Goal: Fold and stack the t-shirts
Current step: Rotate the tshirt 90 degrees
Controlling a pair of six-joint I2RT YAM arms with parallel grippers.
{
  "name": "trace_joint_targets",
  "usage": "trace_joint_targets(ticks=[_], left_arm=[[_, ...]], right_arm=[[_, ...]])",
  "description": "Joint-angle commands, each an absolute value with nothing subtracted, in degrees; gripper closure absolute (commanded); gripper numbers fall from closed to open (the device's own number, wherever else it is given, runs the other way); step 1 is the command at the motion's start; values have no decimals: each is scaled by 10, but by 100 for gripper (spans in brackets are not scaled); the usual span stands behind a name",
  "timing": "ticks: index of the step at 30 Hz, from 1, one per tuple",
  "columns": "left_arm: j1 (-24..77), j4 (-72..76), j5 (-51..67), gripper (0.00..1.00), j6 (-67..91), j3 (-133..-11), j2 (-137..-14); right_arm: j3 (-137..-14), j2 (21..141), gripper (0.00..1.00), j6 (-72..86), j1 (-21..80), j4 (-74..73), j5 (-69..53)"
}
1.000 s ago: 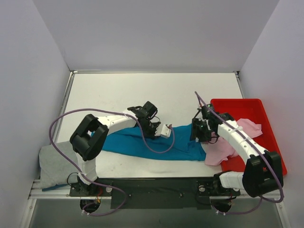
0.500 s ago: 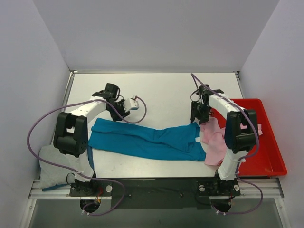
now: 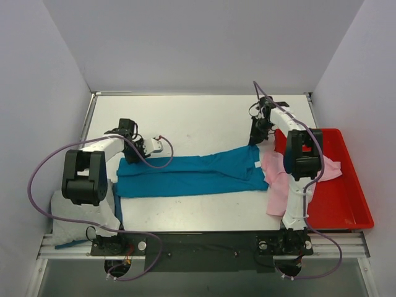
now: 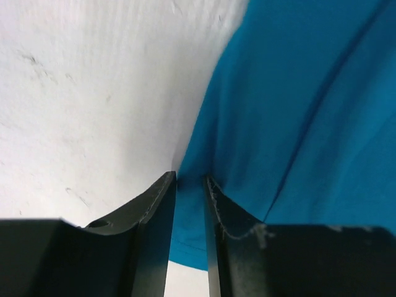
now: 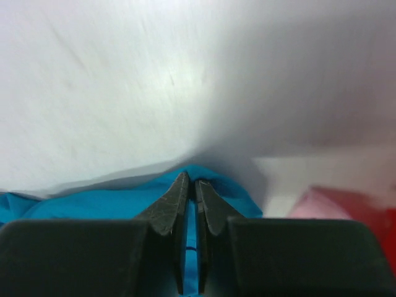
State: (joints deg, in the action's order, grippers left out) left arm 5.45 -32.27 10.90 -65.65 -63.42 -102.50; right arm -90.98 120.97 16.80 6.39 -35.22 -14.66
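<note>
T-shirts lie on a white table (image 3: 204,120), four in all, with a blue one under the grey one. The teal-blue t-shirt (image 3: 198,174) is stretched out in a long band across the middle of the table, running left to right, with some folds along its length. The pale pink t-shirt (image 3: 277,185) lies crumpled at its right end, touching it, partly on the table and partly draped over the near-left rim of a red tray (image 3: 346,210) (the tray sits at the table's right edge, against the wall). The light grey t-shirt (image 3: 77,213) lies folded flat in the near-left corner, hanging a little over the front edge.

The left gripper (image 4: 190,185) is low at the far-left corner of the teal-blue t-shirt. Its wrist view shows the two dark fingers part open with the edge of the teal cloth in the gap, bare table to the left of it. The right gripper (image 5: 192,182) is at the shirt's far-right corner, its fingers nearly touching and pinching the teal edge there, with white table beyond and a blur of pink and red off to the right.

Plain pale walls close in the table on three sides: a back wall (image 3: 204,43), a left wall (image 3: 37,111) and a right wall (image 3: 371,80). A black strip (image 3: 204,250) along the near edge carries both arm bases.
</note>
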Motion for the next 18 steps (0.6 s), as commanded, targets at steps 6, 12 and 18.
trace_joint_targets(ticks=[6, 12, 18], left_arm=[[34, -418, 131, 66, -700, -586, -941], [26, -480, 170, 64, -661, -612, -906], [7, -526, 214, 62, -616, -713, -930]], right_arm=[[-1235, 1371, 100, 215, 47, -360, -182], [-1337, 1413, 46, 222, 39, -352, -232], [-1166, 1255, 45, 177, 37, -352, -111]])
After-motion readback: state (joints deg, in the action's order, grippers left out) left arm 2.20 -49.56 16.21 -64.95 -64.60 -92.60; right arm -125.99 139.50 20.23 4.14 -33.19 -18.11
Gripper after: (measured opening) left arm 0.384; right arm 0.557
